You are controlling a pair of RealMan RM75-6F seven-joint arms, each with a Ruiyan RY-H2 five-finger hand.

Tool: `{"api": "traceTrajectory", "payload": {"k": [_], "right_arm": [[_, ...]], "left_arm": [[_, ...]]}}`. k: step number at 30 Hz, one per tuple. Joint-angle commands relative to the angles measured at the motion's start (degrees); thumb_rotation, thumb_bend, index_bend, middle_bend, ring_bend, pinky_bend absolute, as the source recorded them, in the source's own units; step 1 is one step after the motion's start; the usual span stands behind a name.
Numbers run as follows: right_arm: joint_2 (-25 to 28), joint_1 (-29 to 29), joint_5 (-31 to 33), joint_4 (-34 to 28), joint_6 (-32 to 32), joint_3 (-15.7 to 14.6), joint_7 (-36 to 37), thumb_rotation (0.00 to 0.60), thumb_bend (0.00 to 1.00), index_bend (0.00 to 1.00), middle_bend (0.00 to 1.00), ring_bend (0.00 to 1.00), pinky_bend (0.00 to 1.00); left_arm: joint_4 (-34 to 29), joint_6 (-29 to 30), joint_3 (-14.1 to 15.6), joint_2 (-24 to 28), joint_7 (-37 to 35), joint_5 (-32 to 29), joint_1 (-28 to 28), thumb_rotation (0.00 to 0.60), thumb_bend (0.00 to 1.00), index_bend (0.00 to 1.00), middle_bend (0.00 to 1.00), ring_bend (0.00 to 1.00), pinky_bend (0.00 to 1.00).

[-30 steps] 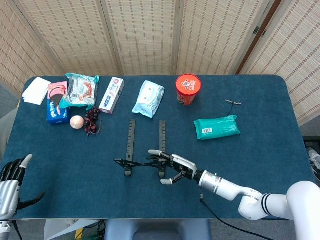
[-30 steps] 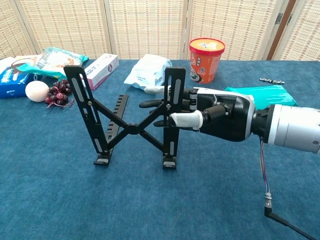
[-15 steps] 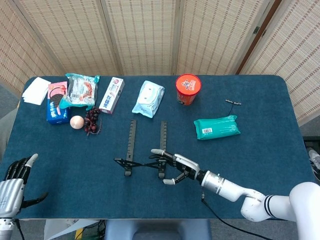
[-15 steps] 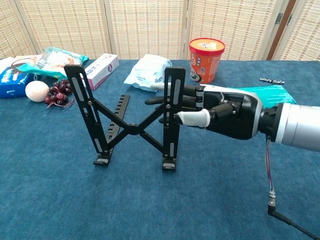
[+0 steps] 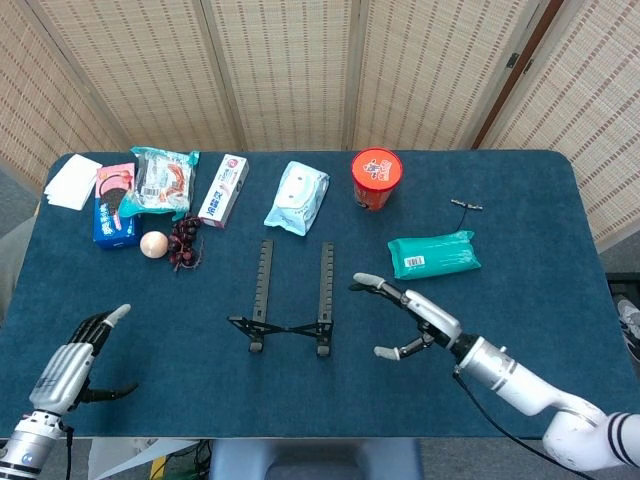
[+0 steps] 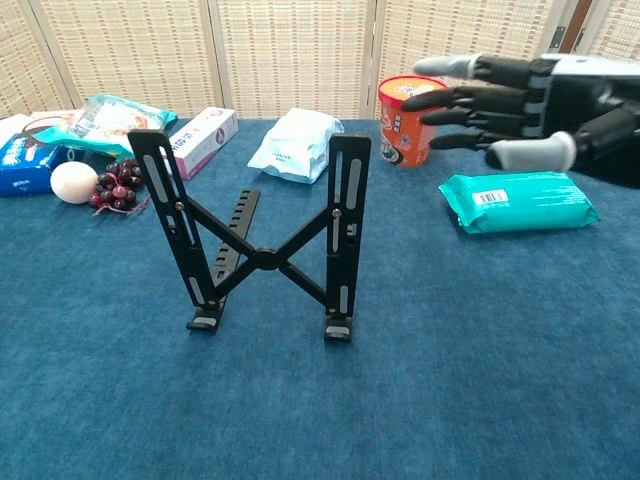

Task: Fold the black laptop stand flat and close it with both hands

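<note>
The right hand (image 5: 415, 320) hangs raised at about 5 o'clock, fingers (image 6: 470, 97) spread, holding nothing. The left hand (image 5: 78, 352) is moving at 8 o'clock, fingers apart.

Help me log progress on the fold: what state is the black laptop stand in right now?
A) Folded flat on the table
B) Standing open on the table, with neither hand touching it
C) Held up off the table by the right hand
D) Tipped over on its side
B: the laptop stand stands upright and spread in an X, while the right hand hangs open off to its side and the left hand is far away near the table edge.
</note>
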Motion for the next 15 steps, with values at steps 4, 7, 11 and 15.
{"api": "traceTrajectory", "payload": {"k": [4, 7, 11, 15], "right_arm": [[6.61, -4.9, -0.13, -4.94, 5.27, -0.64, -4.97, 0.6, 0.13, 0.0, 0.14, 0.0, 0.06], [9.21, -6.35, -0.36, -6.48, 6.9, -0.36, -6.42, 0.6, 0.13, 0.0, 0.14, 0.0, 0.06], [12.05, -7.73, -0.57, -8.27, 8.23, 0.22, -7.69, 0.6, 0.13, 0.0, 0.14, 0.0, 0.06], [14.07, -8.91, -0.56, -9.74, 8.89, 0.94, -8.31, 0.6, 0.13, 0.0, 0.14, 0.0, 0.06]], "left_arm": [[4.54, -9.43, 0.0, -0.6, -20.8, 3.3, -8.07, 0.6, 0.12, 0.04, 0.11, 0.07, 0.03], [6.41, -11.91, -0.01, -1.3, -30.4, 4.61, -11.06, 0.6, 0.12, 0.04, 0.11, 0.07, 0.03], [9.62, -13.85, -0.09, -3.0, -41.41, 6.44, -14.78, 0.6, 0.12, 0.04, 0.12, 0.08, 0.03], [13.04, -15.53, 0.79, -4.52, -54.41, 9.52, -19.17, 0.6, 0.12, 0.04, 0.13, 0.08, 0.03]]}}
